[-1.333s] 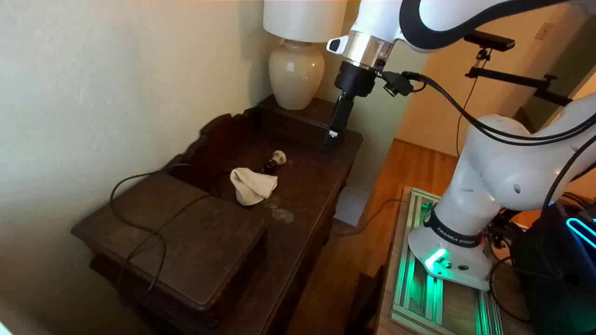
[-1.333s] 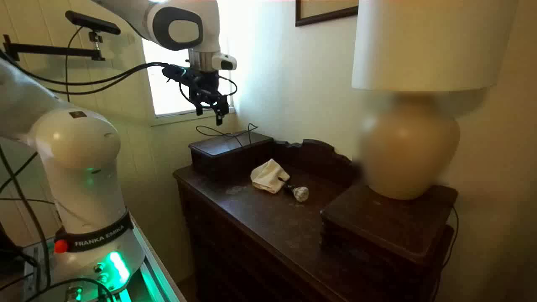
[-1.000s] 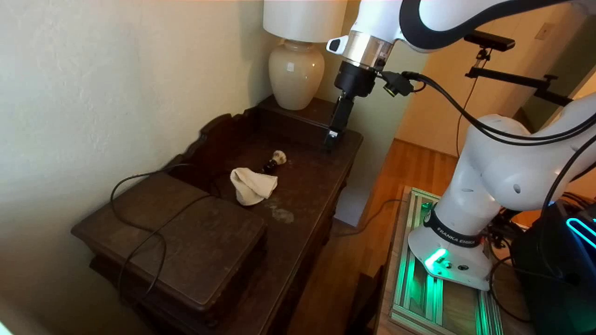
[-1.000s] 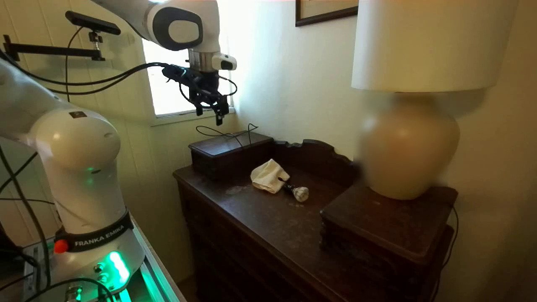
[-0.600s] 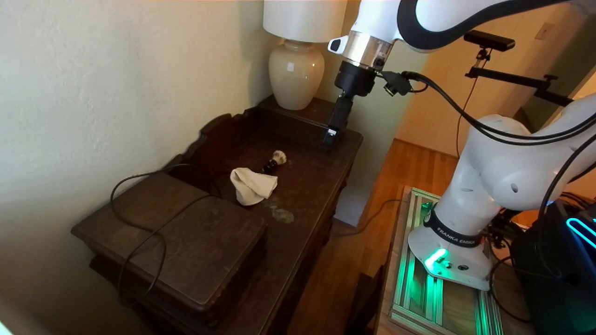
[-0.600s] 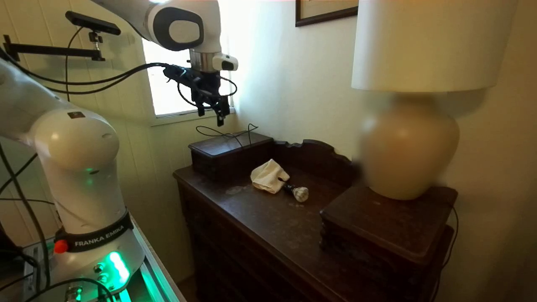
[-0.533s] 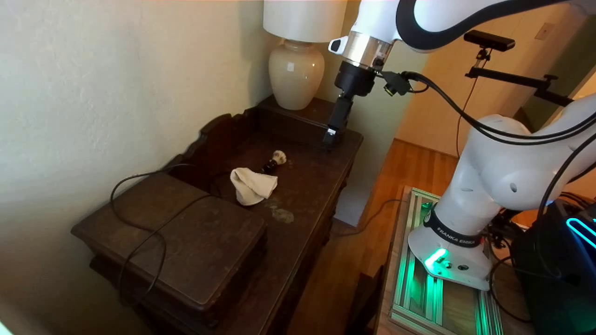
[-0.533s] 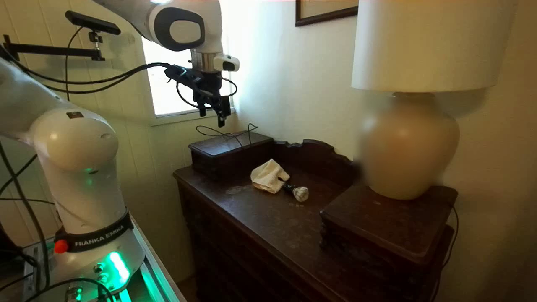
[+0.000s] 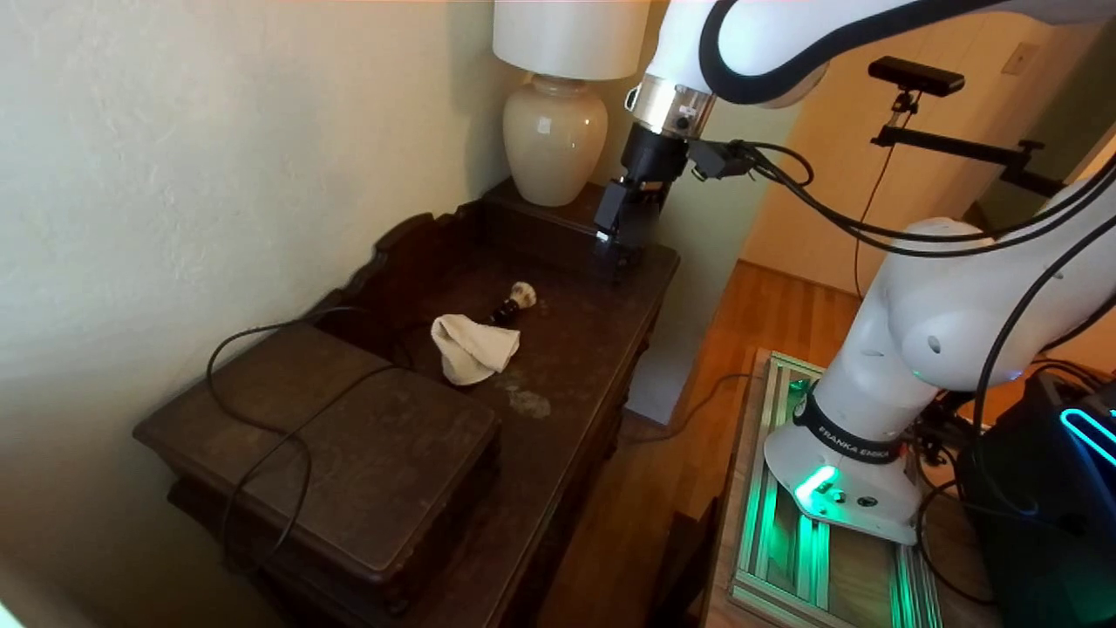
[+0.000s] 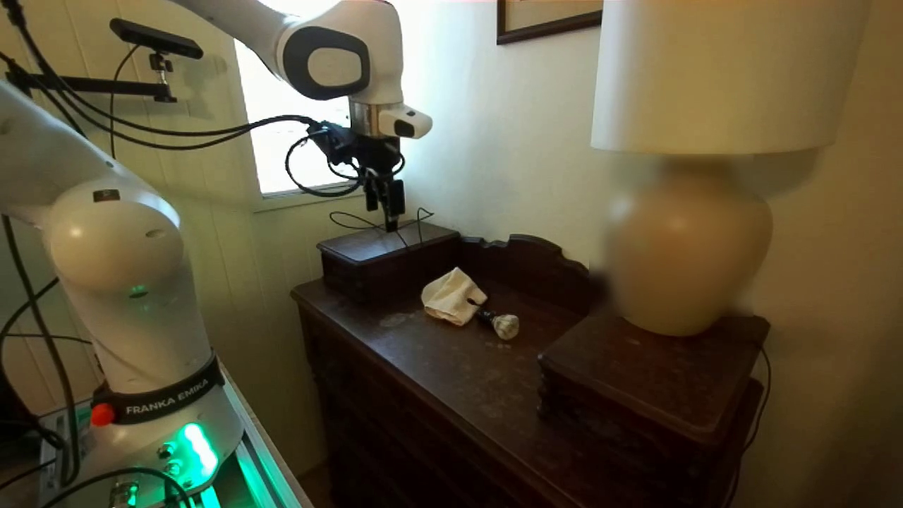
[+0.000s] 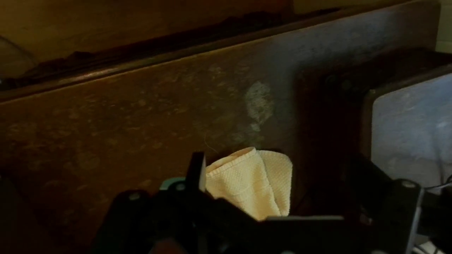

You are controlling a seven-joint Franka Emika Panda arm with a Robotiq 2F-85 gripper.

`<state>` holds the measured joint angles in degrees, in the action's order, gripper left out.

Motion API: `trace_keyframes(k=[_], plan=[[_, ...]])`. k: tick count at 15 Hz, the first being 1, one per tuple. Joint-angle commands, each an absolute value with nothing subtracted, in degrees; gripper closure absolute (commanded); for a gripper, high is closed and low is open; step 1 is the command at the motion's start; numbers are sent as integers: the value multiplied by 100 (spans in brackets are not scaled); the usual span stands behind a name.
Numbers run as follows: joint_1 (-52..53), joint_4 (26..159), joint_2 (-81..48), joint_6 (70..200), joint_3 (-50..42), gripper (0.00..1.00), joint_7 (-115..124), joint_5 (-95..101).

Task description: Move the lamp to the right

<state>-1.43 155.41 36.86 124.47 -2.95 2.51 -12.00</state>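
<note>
The lamp (image 10: pixel 695 204) is standing upright, its long axis vertical, on the raised box (image 10: pixel 656 381) at the near right end of the dresser (image 10: pixel 451 374) in an exterior view, while the gripper (image 10: pixel 384 214) is hanging in the air well to its left and farther off. That gap is what the coming move is turning on, I'd judge: the arm (image 10: pixel 116 254) would be needing to swing right and nearer before reaching anything. The gripper's two fingers (image 11: pixel 195 173) are standing apart in the wrist view, holding nothing; the cloth (image 11: pixel 249 183) is showing below, in the space between them, and the lamp isn't appearing there at all. One arm is serving here, so no choice is arising. The cloth and the brush (image 10: pixel 504 325) are lying on the dresser's lower top, so a high path is seeming wiser. Around the lamp, bare wood is showing on the box's near side; the box's right edge is lying near, though, and the wall (image 10: pixel 494 134) is closing off the far side. Pushing too far right could be sending it over that edge.
</note>
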Motion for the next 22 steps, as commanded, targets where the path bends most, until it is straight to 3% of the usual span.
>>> trace_keyframes(k=[1,10,17,22], plan=[[-490,15288,3224,12674,-181,0,819,-1018],[-1177,14130,1924,12783,260,0,3358,-610],[-1428,13329,798,13134,278,0,5746,852],[-1128,13288,690,13118,-8,0,5488,801]])
